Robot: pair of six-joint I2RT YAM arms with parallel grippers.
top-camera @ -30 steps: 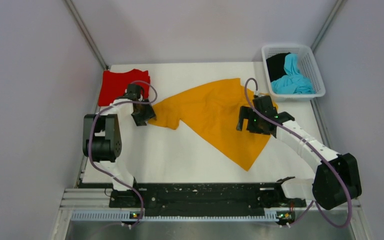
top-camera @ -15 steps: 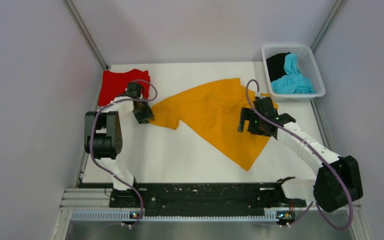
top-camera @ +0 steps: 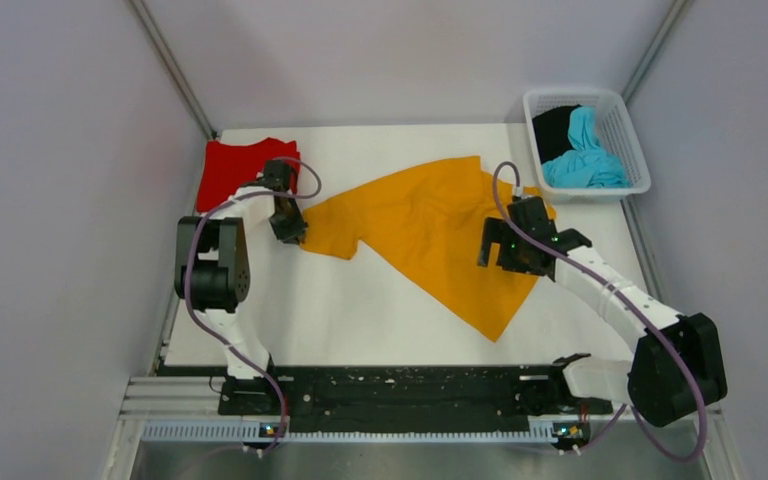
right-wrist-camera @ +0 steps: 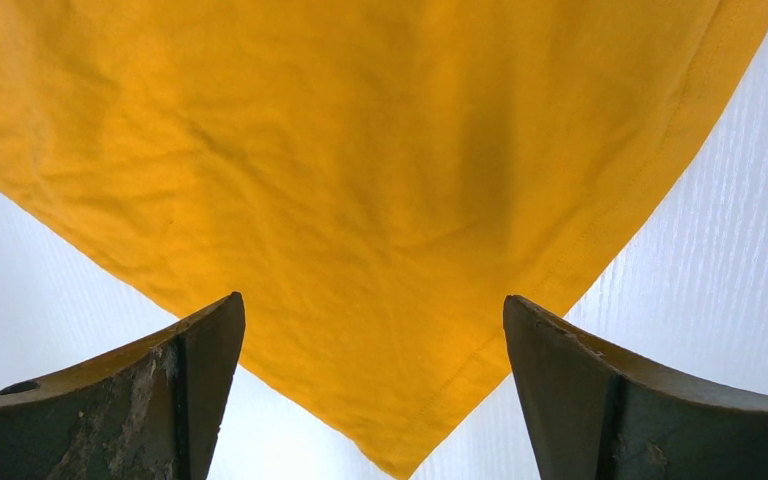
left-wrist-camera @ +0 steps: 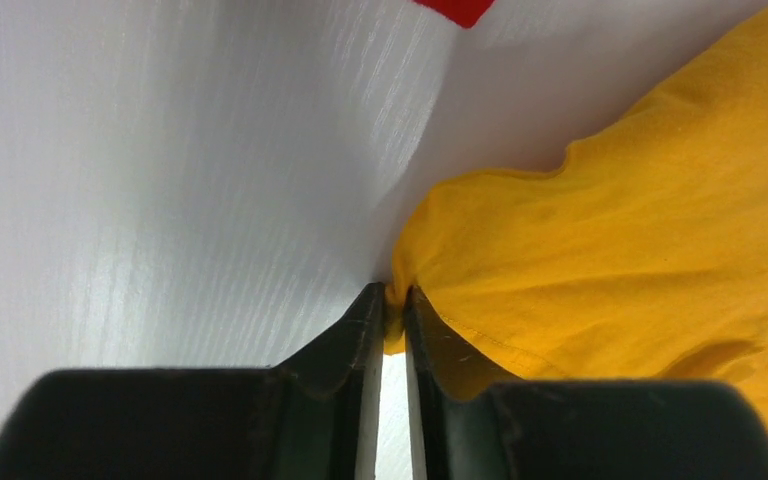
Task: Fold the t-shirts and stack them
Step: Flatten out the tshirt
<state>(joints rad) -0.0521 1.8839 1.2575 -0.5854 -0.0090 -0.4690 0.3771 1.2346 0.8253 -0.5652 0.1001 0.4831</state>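
An orange-yellow t-shirt (top-camera: 430, 230) lies spread slantwise across the white table. My left gripper (top-camera: 292, 236) is at its left sleeve tip, and in the left wrist view the left gripper (left-wrist-camera: 390, 295) is shut on a pinch of the orange-yellow fabric (left-wrist-camera: 610, 230). My right gripper (top-camera: 490, 252) hovers over the shirt's right side. The right wrist view shows the right gripper (right-wrist-camera: 372, 300) wide open above a hemmed corner of the shirt (right-wrist-camera: 360, 150), with nothing between its fingers. A folded red t-shirt (top-camera: 235, 170) lies at the back left.
A white mesh basket (top-camera: 585, 93) at the back right holds a cyan-blue t-shirt (top-camera: 585, 160) and a black t-shirt (top-camera: 555, 128). Grey walls close in both sides. A corner of the red shirt (left-wrist-camera: 455, 8) shows at the top of the left wrist view.
My left gripper has closed onto the orange-yellow sleeve tip, and its arm shifted slightly right. The right gripper stayed open and almost still.
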